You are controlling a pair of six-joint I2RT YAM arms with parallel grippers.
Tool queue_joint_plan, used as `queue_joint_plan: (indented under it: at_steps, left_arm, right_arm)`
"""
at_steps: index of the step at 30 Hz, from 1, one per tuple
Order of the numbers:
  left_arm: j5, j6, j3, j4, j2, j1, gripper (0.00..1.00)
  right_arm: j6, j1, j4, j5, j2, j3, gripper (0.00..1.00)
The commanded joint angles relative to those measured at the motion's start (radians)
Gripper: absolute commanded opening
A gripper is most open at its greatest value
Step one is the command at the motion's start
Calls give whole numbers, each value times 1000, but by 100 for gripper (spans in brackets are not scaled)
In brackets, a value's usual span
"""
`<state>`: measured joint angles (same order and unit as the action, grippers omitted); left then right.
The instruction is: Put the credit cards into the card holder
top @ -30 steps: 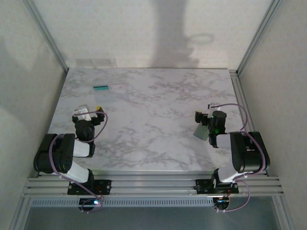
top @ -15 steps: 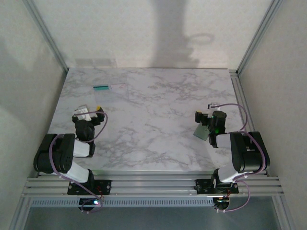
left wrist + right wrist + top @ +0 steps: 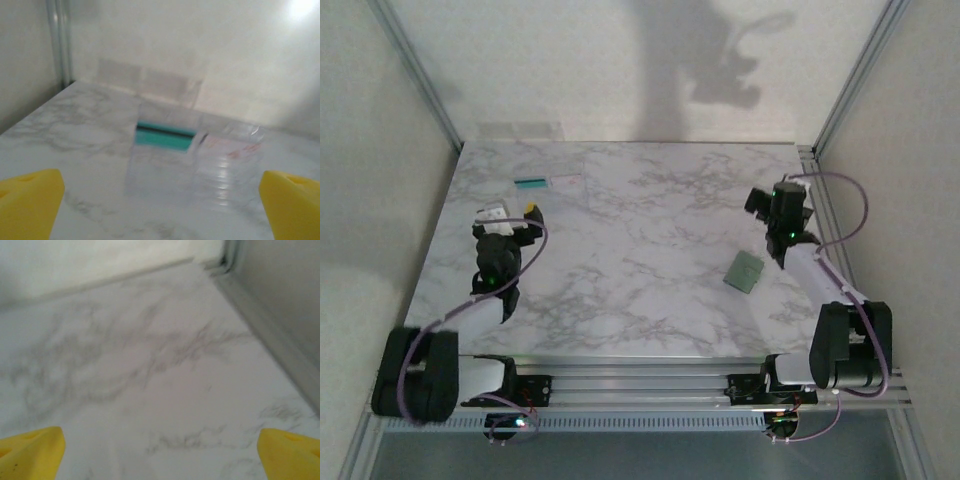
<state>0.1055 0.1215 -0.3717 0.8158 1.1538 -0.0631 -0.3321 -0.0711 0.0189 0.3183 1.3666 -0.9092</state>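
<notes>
A teal credit card (image 3: 530, 183) lies at the far left of the marble table, inside a clear plastic stand (image 3: 160, 160). In the left wrist view the teal card (image 3: 165, 136) is straight ahead, with a clear piece carrying faint red print (image 3: 230, 150) to its right. My left gripper (image 3: 508, 216) hovers just short of them, open and empty (image 3: 161, 200). The sage-green card holder (image 3: 745, 270) lies closed on the right side of the table. My right gripper (image 3: 778, 196) is beyond it, open and empty (image 3: 161, 450), over bare marble.
The aluminium frame rail (image 3: 817, 200) runs along the table's right edge, close to the right gripper, and shows as a grey rail (image 3: 270, 335) in the right wrist view. White walls enclose the back and both sides.
Both arms have unfolded and reached forward. The right gripper has moved off the card holder toward the back right, leaving it uncovered. The left gripper has moved closer to the teal card.
</notes>
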Motion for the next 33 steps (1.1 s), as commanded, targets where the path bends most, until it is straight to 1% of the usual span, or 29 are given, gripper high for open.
queue_joint_plan:
  at_steps: [1, 2, 3, 5, 6, 7, 10, 13, 14, 16, 19, 22, 24, 28, 31, 33]
  left_arm:
    - [4, 158, -61, -304, -110, -7, 100]
    - [-2, 192, -74, -369, -137, -6, 100]
    - [20, 243, -92, -435, -154, -6, 100]
    - [102, 359, -128, -594, -183, -5, 100]
    - [126, 406, -136, -644, -192, -4, 100]
    - [121, 433, -141, -678, -204, 1, 100]
    - [-6, 432, -135, -692, -228, 5, 100]
    - [-119, 461, -110, -675, -234, 4, 100]
    - [-154, 460, -104, -665, -231, 1, 100]
    - [-185, 453, -109, -672, -223, -12, 100]
    - [-223, 448, -122, -691, -200, -33, 100]
    - [-242, 457, -134, -691, -169, -54, 100]
    - [-254, 454, -147, -697, -146, -64, 100]
    - [-267, 468, -154, -694, -122, -80, 100]
    - [-291, 464, -165, -695, -105, -90, 100]
    - [-293, 458, -170, -709, -94, -92, 100]
  right_arm:
    - [-216, 1, 491, -20, 86, -63, 96]
    - [-217, -6, 495, -71, 106, -52, 94]
    - [-213, -13, 483, -111, 111, -29, 92]
    - [-217, -30, 451, -179, 91, 32, 90]
    - [-222, -35, 445, -201, 75, 54, 90]
    - [-225, -39, 438, -224, 57, 79, 90]
    - [-225, -50, 417, -297, 33, 122, 89]
    - [-234, -64, 460, -337, 54, 104, 89]
    - [-244, -69, 484, -335, 55, 99, 90]
    - [-259, -83, 511, -304, 55, 98, 99]
    - [-247, -95, 526, -265, 84, 92, 99]
    - [-240, -108, 559, -198, 123, 67, 99]
    - [-227, -116, 546, -186, 142, 62, 99]
    - [-196, -132, 562, -198, 216, 14, 88]
    - [-179, -168, 547, -186, 246, 12, 85]
    - [-154, -192, 542, -205, 278, -6, 80]
